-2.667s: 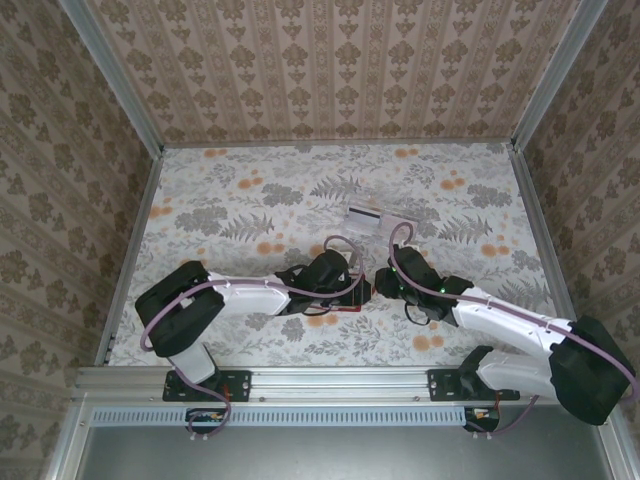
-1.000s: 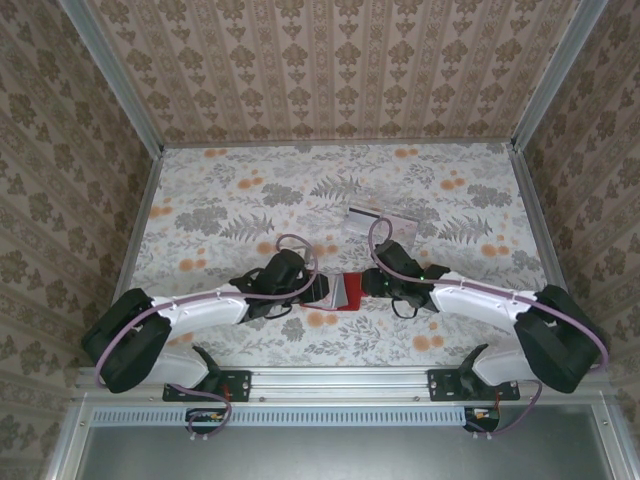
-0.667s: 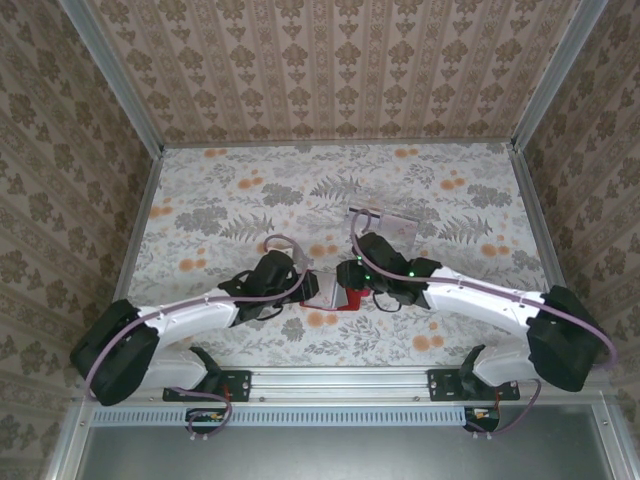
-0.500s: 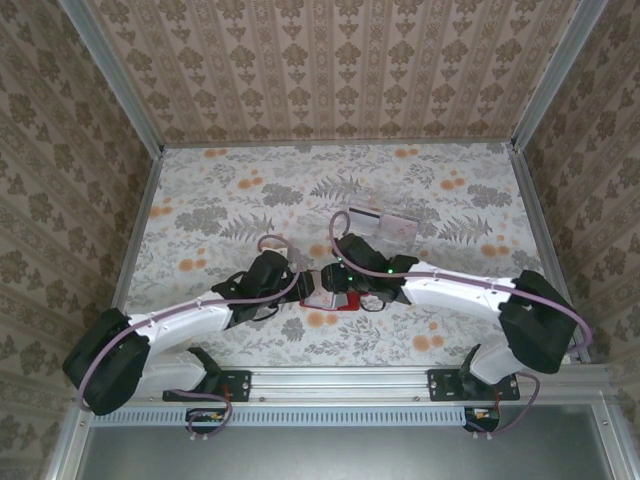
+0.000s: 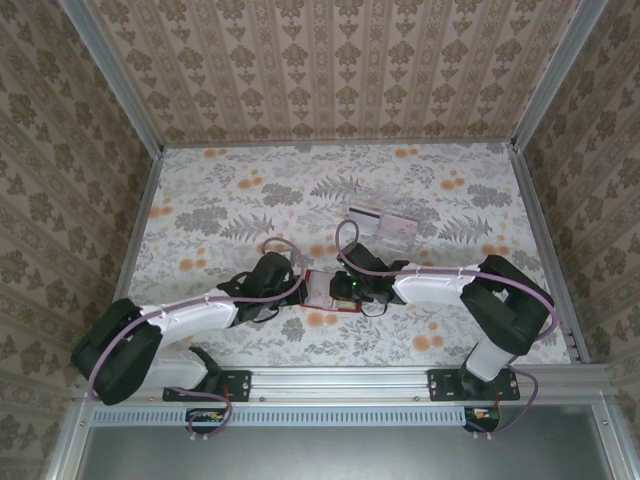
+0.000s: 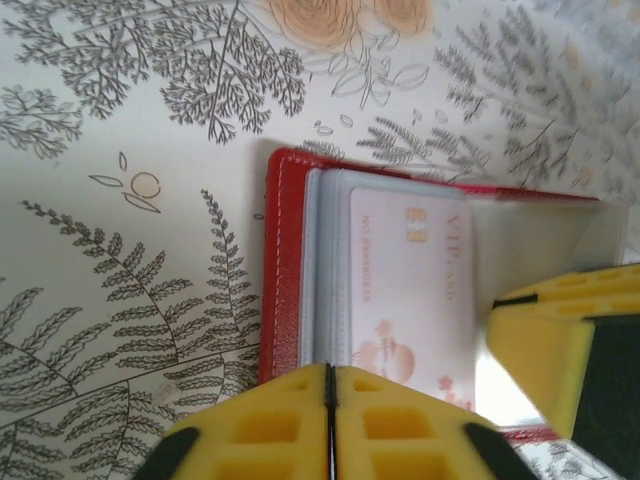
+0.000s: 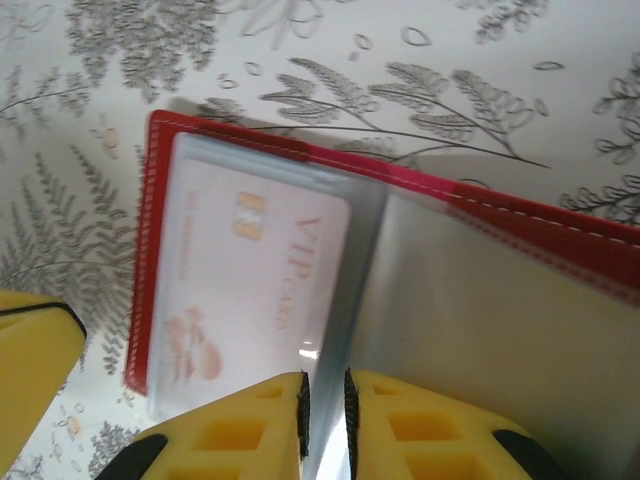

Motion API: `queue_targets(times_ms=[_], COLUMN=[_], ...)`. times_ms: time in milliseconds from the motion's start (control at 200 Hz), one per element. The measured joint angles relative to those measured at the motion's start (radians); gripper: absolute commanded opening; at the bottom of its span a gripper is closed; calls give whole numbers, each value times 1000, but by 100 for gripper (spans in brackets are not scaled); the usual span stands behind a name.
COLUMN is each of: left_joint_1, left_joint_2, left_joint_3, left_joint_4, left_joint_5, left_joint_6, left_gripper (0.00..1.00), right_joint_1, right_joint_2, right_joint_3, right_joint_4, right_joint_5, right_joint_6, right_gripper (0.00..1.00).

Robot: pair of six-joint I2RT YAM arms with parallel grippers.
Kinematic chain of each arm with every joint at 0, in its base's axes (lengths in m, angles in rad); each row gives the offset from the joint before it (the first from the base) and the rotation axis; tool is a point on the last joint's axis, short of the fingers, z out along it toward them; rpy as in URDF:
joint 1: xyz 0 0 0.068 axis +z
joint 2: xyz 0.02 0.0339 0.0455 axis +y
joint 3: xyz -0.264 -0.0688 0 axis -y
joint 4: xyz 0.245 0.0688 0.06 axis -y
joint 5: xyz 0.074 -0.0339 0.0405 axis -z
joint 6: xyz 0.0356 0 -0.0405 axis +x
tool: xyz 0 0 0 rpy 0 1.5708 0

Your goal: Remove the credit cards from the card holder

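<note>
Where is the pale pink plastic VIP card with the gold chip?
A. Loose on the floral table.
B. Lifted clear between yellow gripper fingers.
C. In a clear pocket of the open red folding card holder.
C: the pale pink plastic VIP card lies flat behind the clear pocket film of the open red folding card holder, which rests on the floral table.

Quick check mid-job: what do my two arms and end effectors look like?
The left arm and right arm have white shells, black joint housings and a looping mauve cable each. The left end effector and right end effector have blocky yellow fingers with square recesses and black trim.
</note>
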Motion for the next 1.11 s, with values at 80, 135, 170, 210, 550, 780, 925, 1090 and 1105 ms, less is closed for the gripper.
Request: queue_targets(times_ms=[80,135,170,210,550,780,925,1090,1105], left_joint_1=[5,6,8,11,12,12,12,11,11], left_joint_2=[33,62,78,95,160,162,162,162,162], left_joint_3=[9,21,29,35,39,39,39,43,43], left_joint_4=[8,18,25,39,110,114,109,95,95], left_joint_5=[10,13,17,22,37,32,24,8,6], left_joint_6=[4,5,5,5,3,-8,-17,-36,-39], left_gripper=[0,0,0,0,0,0,0,0,0], right_joint_1=[-8,-14,-17,-21,-43,-52,-55,-64,-65], right_joint_2=[5,7,8,9,26,27,27,19,16], right_joint_3=[-12,-18,-23,-29,-49,-59,-70,-94,-97], right_joint_4=[27,48,64,79,146,170,190,224,226], right_joint_5=[-18,-27,-35,-44,-85,-94,-99,-101,-101], right_joint_6=[14,26,30,35,62,81,82,82,82], right_gripper=[21,21,21,21,20,4,0,0,0])
